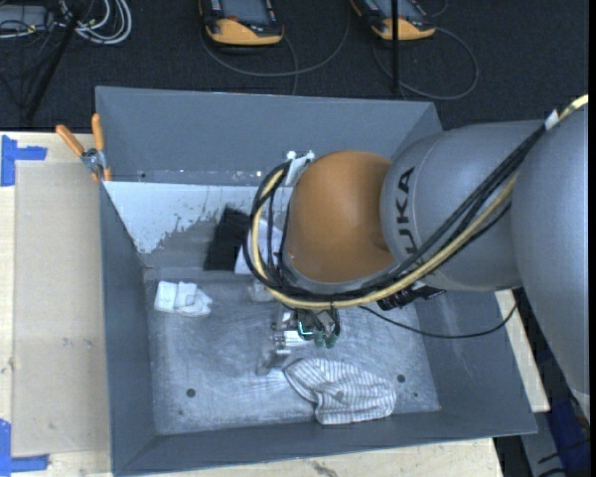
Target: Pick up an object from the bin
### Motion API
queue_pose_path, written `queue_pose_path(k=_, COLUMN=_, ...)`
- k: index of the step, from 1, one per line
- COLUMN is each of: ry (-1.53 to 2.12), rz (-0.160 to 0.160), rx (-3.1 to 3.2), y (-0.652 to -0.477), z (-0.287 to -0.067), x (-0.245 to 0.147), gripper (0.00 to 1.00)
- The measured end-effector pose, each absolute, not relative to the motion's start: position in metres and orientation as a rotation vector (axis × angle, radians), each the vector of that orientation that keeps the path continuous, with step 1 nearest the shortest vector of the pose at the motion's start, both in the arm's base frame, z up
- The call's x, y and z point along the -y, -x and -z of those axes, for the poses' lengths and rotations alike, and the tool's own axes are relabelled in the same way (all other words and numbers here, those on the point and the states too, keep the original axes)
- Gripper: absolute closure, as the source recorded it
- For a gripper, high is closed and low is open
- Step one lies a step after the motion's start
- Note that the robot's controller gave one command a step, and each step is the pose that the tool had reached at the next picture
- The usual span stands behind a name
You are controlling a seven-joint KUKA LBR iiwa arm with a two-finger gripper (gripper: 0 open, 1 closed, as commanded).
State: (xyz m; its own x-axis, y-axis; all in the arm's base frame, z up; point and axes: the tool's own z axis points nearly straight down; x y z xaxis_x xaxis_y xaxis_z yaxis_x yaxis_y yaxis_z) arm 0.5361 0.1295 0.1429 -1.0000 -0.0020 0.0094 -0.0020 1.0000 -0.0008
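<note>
My gripper (282, 344) hangs low over the bin floor near the middle, just under the orange cover. A grey-and-white striped cloth (342, 387) lies crumpled right below and to the right of it, its upper left edge close to the gripper's tip. Whether they touch I cannot tell. A small crumpled white piece (182, 297) lies on the floor well to the left of the gripper.
A flat black object (225, 238) leans against the back slope of the bin, left of the arm, with something white (248, 258) partly hidden beside it. The arm and its cables cover the upper right part of the bin.
</note>
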Motion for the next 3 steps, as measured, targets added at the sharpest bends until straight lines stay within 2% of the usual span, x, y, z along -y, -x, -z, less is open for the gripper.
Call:
queue_pose_path(k=1, ry=0.002, rz=0.0, rx=3.139, y=-0.538, z=-0.147, x=-0.129, gripper=0.0)
queue_pose_path(k=2, ry=-0.206, rz=0.016, rx=3.161, y=-0.532, z=-0.081, x=-0.049, gripper=1.0)
queue_pose_path(k=3, ry=-0.205, rz=0.016, rx=3.161, y=-0.532, z=-0.081, x=-0.049, gripper=1.0)
